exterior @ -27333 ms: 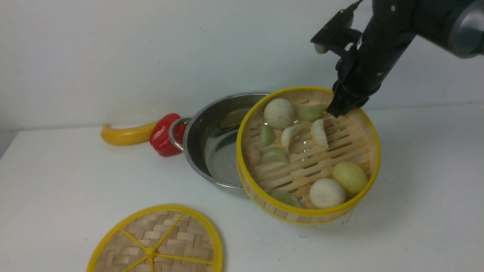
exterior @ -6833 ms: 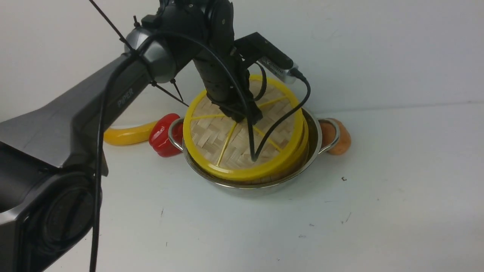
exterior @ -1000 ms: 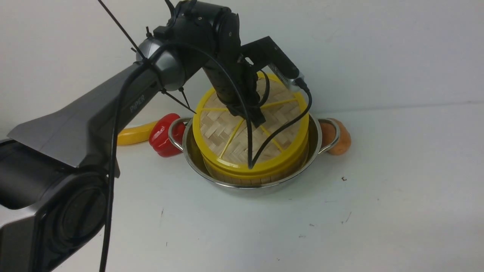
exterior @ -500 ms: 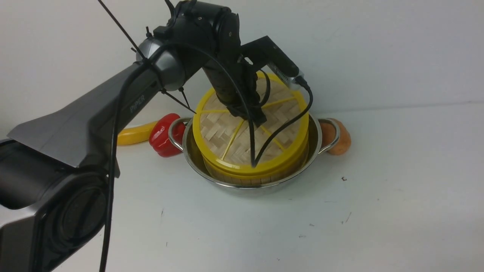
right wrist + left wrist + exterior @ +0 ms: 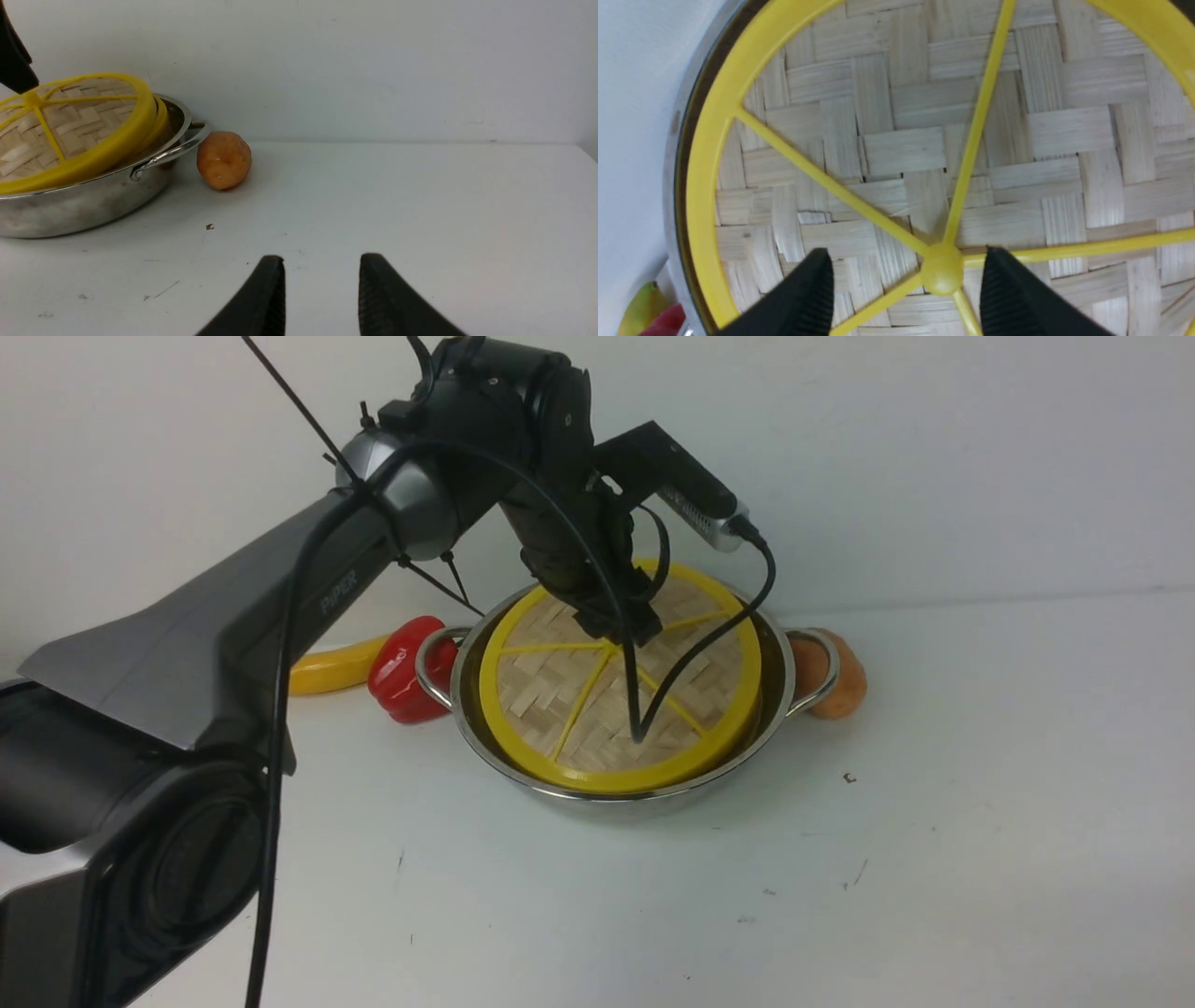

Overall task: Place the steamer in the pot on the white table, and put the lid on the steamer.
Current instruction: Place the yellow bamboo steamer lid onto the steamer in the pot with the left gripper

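Nearest the robot, the white table [image 5: 934, 859] lies bare apart from a few small dark specks. In the right wrist view the right gripper [image 5: 321, 284] hangs low over this open stretch, its two black fingers [image 5: 268, 298] apart with nothing between them; it does not show in the front view.

Further in, the left arm [image 5: 233, 616] reaches from the left side across to the middle of the table. There the pot [image 5: 780, 681] stands on the table, shiny steel with a loop handle on each side. Inside it sits the steamer [image 5: 161, 119], almost wholly hidden; only a strip of its yellow rim shows under the lid in the right wrist view, so its contents cannot be seen. The lid [image 5: 560, 695] lies flat on top of the steamer, its yellow rim roughly level with the rim of the pot, its yellow spokes running out over woven bamboo.

The left gripper [image 5: 906, 275] is just above the middle of the lid. In the left wrist view its fingers [image 5: 817, 280] stand apart, one on each side of the small yellow knob [image 5: 942, 269], with a clear gap to the knob on both sides, so it grips nothing.

Beyond the pot's right handle an orange fruit [image 5: 840, 681] rests just beside it. By the left handle a red pepper [image 5: 401, 672] sits close against the pot, and a yellow banana [image 5: 322, 674] lies beside it, near the white wall [image 5: 934, 457] at the back.
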Controlling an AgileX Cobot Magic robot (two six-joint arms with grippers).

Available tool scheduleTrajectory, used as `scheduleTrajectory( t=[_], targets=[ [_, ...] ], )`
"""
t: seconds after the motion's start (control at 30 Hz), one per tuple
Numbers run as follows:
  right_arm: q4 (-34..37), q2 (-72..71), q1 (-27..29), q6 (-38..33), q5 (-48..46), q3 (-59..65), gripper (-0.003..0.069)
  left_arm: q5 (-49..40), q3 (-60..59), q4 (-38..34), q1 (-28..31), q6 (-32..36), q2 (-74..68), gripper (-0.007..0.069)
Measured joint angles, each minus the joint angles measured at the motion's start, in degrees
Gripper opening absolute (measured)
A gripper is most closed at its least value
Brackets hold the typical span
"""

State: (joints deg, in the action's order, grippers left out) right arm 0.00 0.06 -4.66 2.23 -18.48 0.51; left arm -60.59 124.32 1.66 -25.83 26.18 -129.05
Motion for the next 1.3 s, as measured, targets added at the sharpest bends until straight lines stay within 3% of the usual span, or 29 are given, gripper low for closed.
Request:
scheduleTrajectory(
  t=[0.23,0.47,0.57,0.67,0.9,1.03,1.3],
  targets=[
    [0.0,0.0,0.0,0.0,0.0,0.0,0.0243,-2.72,0.0,0.04,0.0,-1.46,0.0,0.0363],
    [0.0,0.0,0.0,0.0,0.0,0.0,0.0243,-4.08,0.0,-0.36,0.0,-1.89,0.0,0.0236],
    [0.0,0.0,0.0,0.0,0.0,0.0,0.0243,-4.08,0.0,-1.33,0.0,-1.89,-0.12,0.0216],
    [0.0,0.0,0.0,0.0,0.0,0.0,0.0243,-4.08,0.0,-2.66,0.0,-1.89,-0.85,0.0231],
    [0.0,0.0,0.0,0.0,0.0,0.0,0.0243,-3.83,0.0,-3.46,0.05,-1.89,-2.62,0.0358],
    [0.0,0.0,0.0,0.0,0.0,0.0,0.0243,-2.19,0.0,-3.46,0.05,-1.94,-2.67,0.0358],
    [0.0,0.0,0.0,0.0,0.0,0.0,0.0243,-1.07,0.05,-3.06,0.05,-1.94,-2.73,0.0163]
  ],
)
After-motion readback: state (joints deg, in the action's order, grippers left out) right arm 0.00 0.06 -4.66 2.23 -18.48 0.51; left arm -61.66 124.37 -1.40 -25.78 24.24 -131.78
